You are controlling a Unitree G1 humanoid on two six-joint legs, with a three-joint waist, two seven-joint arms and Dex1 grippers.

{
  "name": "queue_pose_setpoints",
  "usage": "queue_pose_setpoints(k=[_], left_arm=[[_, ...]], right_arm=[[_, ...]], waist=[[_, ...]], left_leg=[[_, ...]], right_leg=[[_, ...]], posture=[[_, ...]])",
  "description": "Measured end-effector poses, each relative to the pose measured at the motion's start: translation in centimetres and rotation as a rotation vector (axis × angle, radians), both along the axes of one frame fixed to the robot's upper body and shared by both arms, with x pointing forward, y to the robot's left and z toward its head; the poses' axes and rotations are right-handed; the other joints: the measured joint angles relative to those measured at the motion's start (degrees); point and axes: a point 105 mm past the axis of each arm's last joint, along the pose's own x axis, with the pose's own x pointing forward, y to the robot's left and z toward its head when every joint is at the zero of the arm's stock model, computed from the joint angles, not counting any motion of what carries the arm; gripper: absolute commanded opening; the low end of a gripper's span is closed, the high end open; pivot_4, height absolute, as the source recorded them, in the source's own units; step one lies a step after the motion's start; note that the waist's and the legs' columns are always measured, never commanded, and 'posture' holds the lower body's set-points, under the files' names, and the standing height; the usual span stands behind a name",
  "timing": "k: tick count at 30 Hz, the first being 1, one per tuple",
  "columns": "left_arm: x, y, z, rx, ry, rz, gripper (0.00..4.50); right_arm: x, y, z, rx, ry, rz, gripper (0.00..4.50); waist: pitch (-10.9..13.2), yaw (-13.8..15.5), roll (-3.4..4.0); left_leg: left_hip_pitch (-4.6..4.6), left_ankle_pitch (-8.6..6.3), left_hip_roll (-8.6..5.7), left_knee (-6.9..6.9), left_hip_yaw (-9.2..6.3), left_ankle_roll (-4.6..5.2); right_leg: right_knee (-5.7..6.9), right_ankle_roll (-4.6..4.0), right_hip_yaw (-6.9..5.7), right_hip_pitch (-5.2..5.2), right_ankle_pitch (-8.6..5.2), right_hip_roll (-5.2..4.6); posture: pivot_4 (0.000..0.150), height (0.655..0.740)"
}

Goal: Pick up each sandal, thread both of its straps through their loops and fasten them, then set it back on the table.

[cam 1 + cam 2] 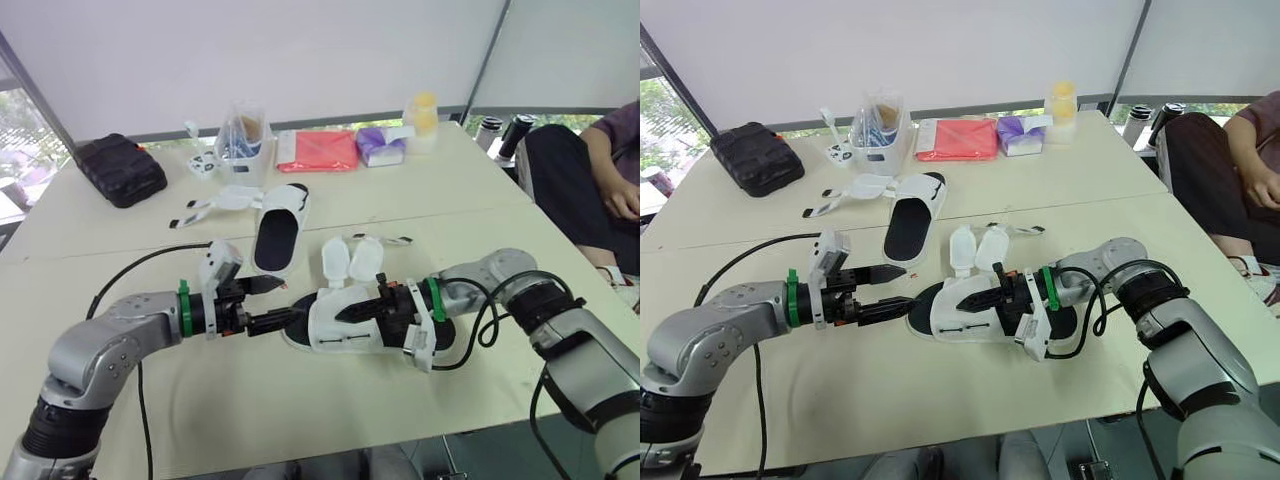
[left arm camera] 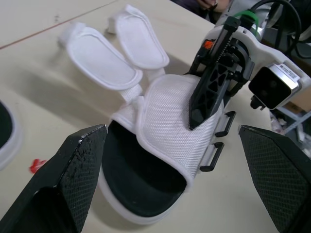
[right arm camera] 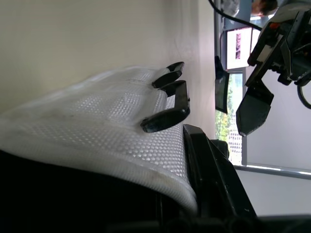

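The right gripper [image 1: 352,312] is clamped on the white mesh upper of the near sandal [image 1: 328,336]: one black finger lies on top of the fabric and the other sits beneath it. A white sticker [image 2: 285,73] on that wrist's camera housing carries print too small to read. The near sandal rests on the table [image 1: 430,205] in front of the robot. Its two straps [image 2: 104,63] are unfastened and folded out on the far side, and its two black loops [image 2: 211,158] stand empty on the near side.

The left gripper [image 1: 270,303] hangs just beside the sandal's open end, fingers spread wide and holding nothing.

The far sandal [image 1: 278,238], the second of the two, lies flat beyond it, with its own two straps [image 1: 228,202] splayed towards the robot's left.

Further back stand:
- one black pouch [image 1: 120,170]
- one clear container [image 1: 243,140]
- one red packet [image 1: 318,150]
- one purple packet [image 1: 380,145]
- one yellow-topped bottle [image 1: 424,115]

A person [image 1: 600,170] sits at the table's right edge.
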Motion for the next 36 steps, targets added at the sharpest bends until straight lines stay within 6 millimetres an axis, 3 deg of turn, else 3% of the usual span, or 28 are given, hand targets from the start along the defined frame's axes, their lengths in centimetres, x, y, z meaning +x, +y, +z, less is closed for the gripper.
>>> queue_pose_setpoints(k=[3,6,10,14,17,20,24,28,31,36], left_arm=[[-0.1,0.0,-0.1,0.000,0.003,-0.001,4.50],[-0.3,-0.1,-0.3,-0.003,0.006,-0.005,4.50],[0.2,0.2,-0.6,-0.001,-0.019,-0.006,4.50],[1.2,0.9,-1.9,0.025,-0.011,-0.009,4.50],[2.0,1.0,-2.1,0.050,-0.032,-0.045,3.64],[2.5,0.7,-2.2,0.077,-0.062,-0.102,2.11],[2.7,0.3,-3.7,0.138,-0.078,-0.189,0.06],[2.6,-0.4,-4.8,0.198,-0.098,-0.282,0.06],[2.5,-1.0,-5.6,0.237,-0.115,-0.332,0.06],[1.9,-2.7,-6.3,0.227,-0.104,-0.406,0.06]], right_arm=[[0.1,-0.2,-0.5,-0.014,0.027,-0.013,2.93],[0.2,-0.4,0.3,0.023,0.009,-0.015,4.43],[0.7,-2.6,1.0,0.033,-0.019,-0.098,4.47],[-0.3,-5.4,1.1,0.034,-0.009,-0.167,4.47],[-1.5,-7.1,1.1,0.027,0.004,-0.206,4.50],[-1.7,-8.0,1.6,0.044,-0.006,-0.268,4.50],[-0.6,-10.4,2.9,0.068,-0.039,-0.438,4.50],[1.5,-12.5,4.7,0.191,-0.011,-0.670,4.50],[3.2,-13.4,5.2,0.354,0.133,-0.866,4.50],[6.4,-11.8,5.0,0.834,0.798,-1.154,4.50]], waist=[[0.00,0.03,0.00],[0.00,0.16,-0.01],[-0.03,0.74,-0.05],[-0.03,1.20,-0.05],[-0.03,1.38,-0.05],[-0.03,1.25,-0.04],[-0.03,1.32,-0.04],[-0.02,1.36,-0.06],[-0.02,1.34,-0.06],[-0.04,1.77,-0.13]], left_leg=[[0.01,0.00,0.19,0.01,0.18,-0.01],[0.04,-0.02,0.26,0.01,0.31,-0.03],[0.03,-0.02,0.25,0.07,0.42,-0.03],[0.03,-0.03,0.29,0.05,0.52,-0.02],[0.02,-0.04,0.31,0.06,0.55,-0.01],[0.08,-0.04,0.38,0.06,0.68,0.01],[0.09,-0.07,0.46,0.07,0.78,0.05],[0.07,-0.10,0.53,0.11,0.85,0.12],[0.07,-0.20,0.57,0.13,0.87,0.30],[-0.07,-0.26,0.67,0.30,0.78,0.39]], right_leg=[[-0.02,-0.09,0.17,-0.02,0.05,0.22],[-0.01,-0.13,0.33,-0.07,0.08,0.30],[-0.04,-0.17,0.41,-0.06,0.11,0.32],[-0.04,-0.17,0.52,-0.11,0.12,0.38],[-0.04,-0.15,0.56,-0.12,0.13,0.41],[-0.05,-0.13,0.71,-0.12,0.15,0.49],[-0.07,-0.14,0.76,-0.13,0.19,0.56],[-0.13,-0.13,0.76,-0.09,0.23,0.57],[-0.16,-0.06,0.77,-0.08,0.39,0.57],[-0.19,-0.11,0.77,-0.15,0.58,0.64]], posture=[[0.150,0.7400],[0.150,0.7400],[0.150,0.7400],[0.150,0.7400],[0.150,0.7400],[0.150,0.7400],[0.150,0.7400],[0.150,0.7400],[0.150,0.7400],[0.150,0.7400]])
